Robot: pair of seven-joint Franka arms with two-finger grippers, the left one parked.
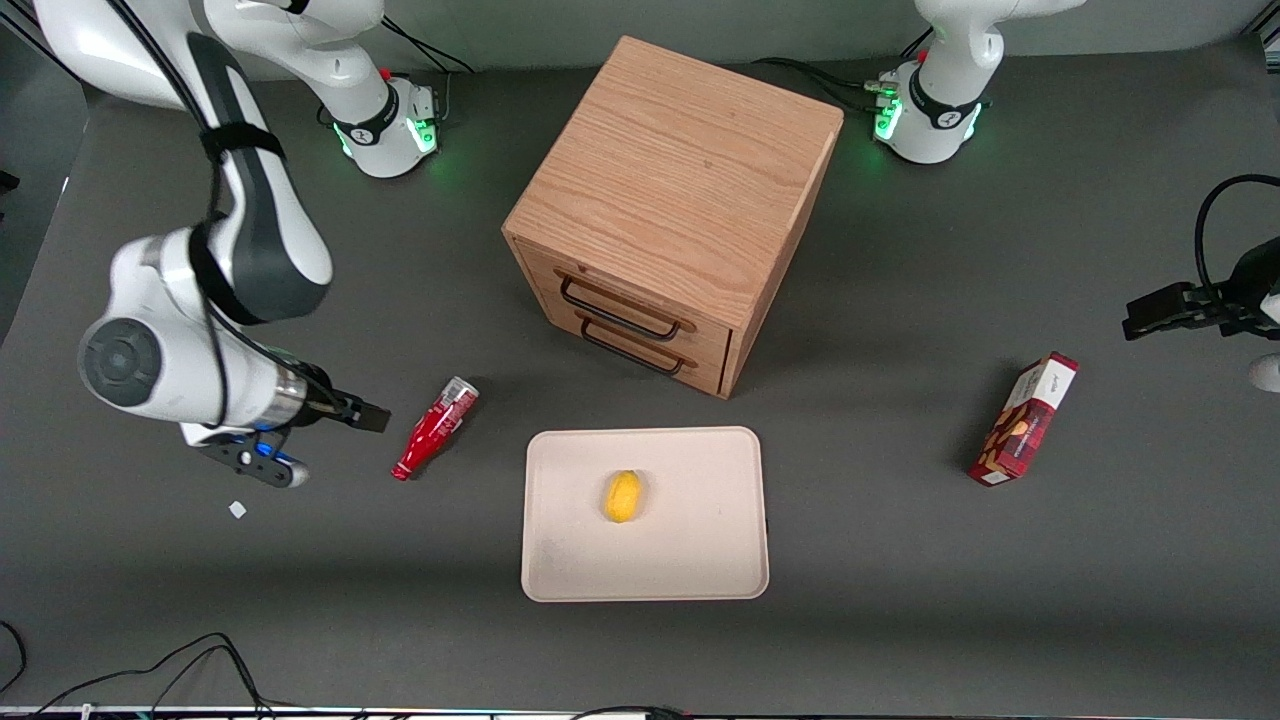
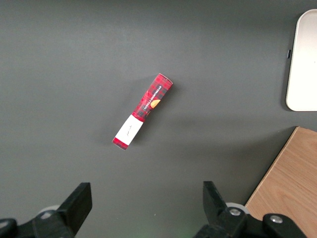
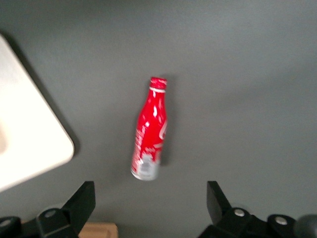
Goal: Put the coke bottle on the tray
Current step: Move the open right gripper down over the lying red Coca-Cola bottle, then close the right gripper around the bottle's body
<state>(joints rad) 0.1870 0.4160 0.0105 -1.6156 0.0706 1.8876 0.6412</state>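
coke bottle [image 3: 149, 130] flat beneath open tool [image 3: 148, 208]

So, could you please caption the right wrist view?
Open tool above the coke bottle lying on the table, beside the tray.

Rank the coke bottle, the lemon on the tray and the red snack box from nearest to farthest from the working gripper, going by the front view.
Gripper, jaws open, hangs at the working arm's end of the table.
1. Coke bottle: lying on the table beside the gripper, between it and the tray.
2. Lemon: on the tray, mid-table.
3. Snack box: toward the parked arm's end.
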